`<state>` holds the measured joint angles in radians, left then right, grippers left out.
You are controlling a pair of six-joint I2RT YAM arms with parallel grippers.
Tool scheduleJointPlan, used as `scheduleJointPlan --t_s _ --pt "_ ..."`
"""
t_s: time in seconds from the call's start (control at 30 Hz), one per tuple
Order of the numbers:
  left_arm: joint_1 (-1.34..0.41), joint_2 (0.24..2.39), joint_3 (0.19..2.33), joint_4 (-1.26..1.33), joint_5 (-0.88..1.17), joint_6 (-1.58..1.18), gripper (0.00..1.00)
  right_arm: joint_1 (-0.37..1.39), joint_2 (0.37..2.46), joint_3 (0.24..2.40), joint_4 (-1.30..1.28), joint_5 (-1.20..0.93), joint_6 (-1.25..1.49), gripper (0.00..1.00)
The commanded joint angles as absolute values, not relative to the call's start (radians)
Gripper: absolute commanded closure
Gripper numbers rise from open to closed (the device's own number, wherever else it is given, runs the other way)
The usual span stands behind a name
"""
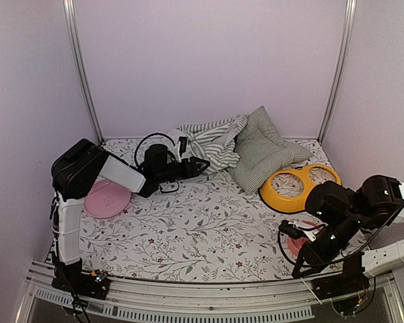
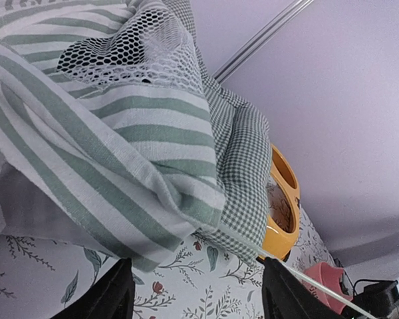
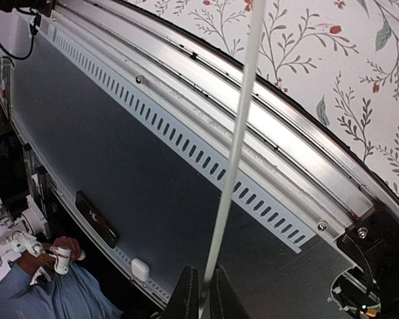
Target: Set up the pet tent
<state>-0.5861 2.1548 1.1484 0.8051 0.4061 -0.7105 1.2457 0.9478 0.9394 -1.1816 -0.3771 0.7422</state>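
Nearest, in the right wrist view: right pincer [image 3: 203,299] clamped narrow on a thin white pole [image 3: 231,146], one dark finger on each side of it. Pole slanting up and away across the frame, over the slotted metal rail [image 3: 286,143] along the near edge of the desk [image 1: 188,232]. Seen from above, same pincer low at the near right corner, aimed down toward that edge, well apart from the fabric.

Collapsed pet tent [image 1: 212,142] at the back of the desk: a crumpled heap of grey-green and white stripes against the rear wall, not standing. White mesh curtain [image 2: 130,50] bunched on top of the stripes in the left wrist view. Green-checked cushion [image 1: 259,153] leaning on the heap's right side, touching it. Yellow two-hole bowl stand [image 1: 299,187] just right of the cushion. Pink dish [image 1: 108,198] at the left, beside the left arm.

Part-open left pincer [image 1: 198,166], gripping nothing, tips just short of the striped heap's left edge, hovering low over the floral cloth. Whether touching the fabric: cannot tell.
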Motion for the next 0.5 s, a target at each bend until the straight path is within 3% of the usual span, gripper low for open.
scheduleJointPlan --t_s 0.0,0.47 --pt "-0.581 2.190 1.125 0.865 0.402 -0.692 0.34 1.254 0.938 0.936 -1.097 -0.382 0.743 0.98" --pt "-0.585 2.194 1.013 1.074 0.399 -0.722 0.37 1.254 1.006 1.004 -0.857 -0.236 0.655 1.00"
